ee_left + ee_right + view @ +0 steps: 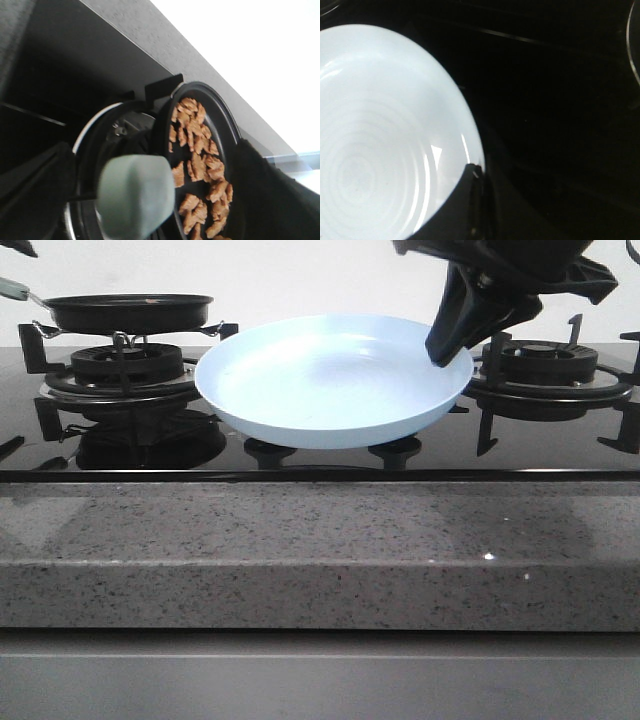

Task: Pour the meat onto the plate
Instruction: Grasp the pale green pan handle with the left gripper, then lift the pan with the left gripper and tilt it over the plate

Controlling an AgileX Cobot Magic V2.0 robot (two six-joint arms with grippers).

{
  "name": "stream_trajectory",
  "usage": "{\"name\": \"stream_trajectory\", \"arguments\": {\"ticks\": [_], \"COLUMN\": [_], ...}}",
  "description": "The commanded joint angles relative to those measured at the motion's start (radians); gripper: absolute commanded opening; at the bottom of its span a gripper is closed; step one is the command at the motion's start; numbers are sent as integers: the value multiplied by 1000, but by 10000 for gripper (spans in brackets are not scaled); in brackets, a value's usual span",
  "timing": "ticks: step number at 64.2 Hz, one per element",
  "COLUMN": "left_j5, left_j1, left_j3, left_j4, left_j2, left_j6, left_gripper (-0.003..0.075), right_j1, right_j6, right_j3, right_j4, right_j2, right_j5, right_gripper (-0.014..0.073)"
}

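Observation:
The pale blue plate (330, 380) hangs slightly tilted above the black hob between the two burners. My right gripper (447, 352) is shut on its right rim; in the right wrist view one finger (470, 200) lies over the rim of the plate (380, 140). The black frying pan (130, 310) sits on the left burner. The meat (200, 155), a loose heap of reddish-brown pieces, lies in the pan and is hidden in the front view. My left gripper (155, 165) is open, and the pan's pale green handle (135, 195) lies between its fingers without touching them.
The left burner grate (125, 365) and the right burner grate (545, 365) stand on the glossy black hob. A grey speckled counter edge (320, 550) runs along the front. A pale wall is behind.

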Motion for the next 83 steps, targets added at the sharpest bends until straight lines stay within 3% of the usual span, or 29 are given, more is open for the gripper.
{"name": "stream_trajectory", "arguments": {"ticks": [1,5,26,50,65,83], "left_j5": [11,14,10,6,41,44], "left_j1": [-12,-12,-8,-8,-8,-25], "left_j3": [-35,-35,-35,-35,-35,-35], "left_j4": [-72,-73,-73,-77,-128,-123], "left_j2": [-52,-52,-52,-52,-74,-241], "left_j6": [7,7,7,12,21,45], "left_gripper": [616,592,261,0,-20,-20], "right_j1": [1,1,1,1,1,1], "right_j6": [-9,-9,-9,-9,-9,-9], "right_j3": [-26,-26,-26,-26,-26,-26], "right_j4": [12,12,12,12,12,12], "right_j2": [-44,-44,-44,-44,-44,-44], "right_j5": [-56,-56,-56,-56,-56,-56], "right_gripper": [-68,-68,-68,-68,-68,-68]}}
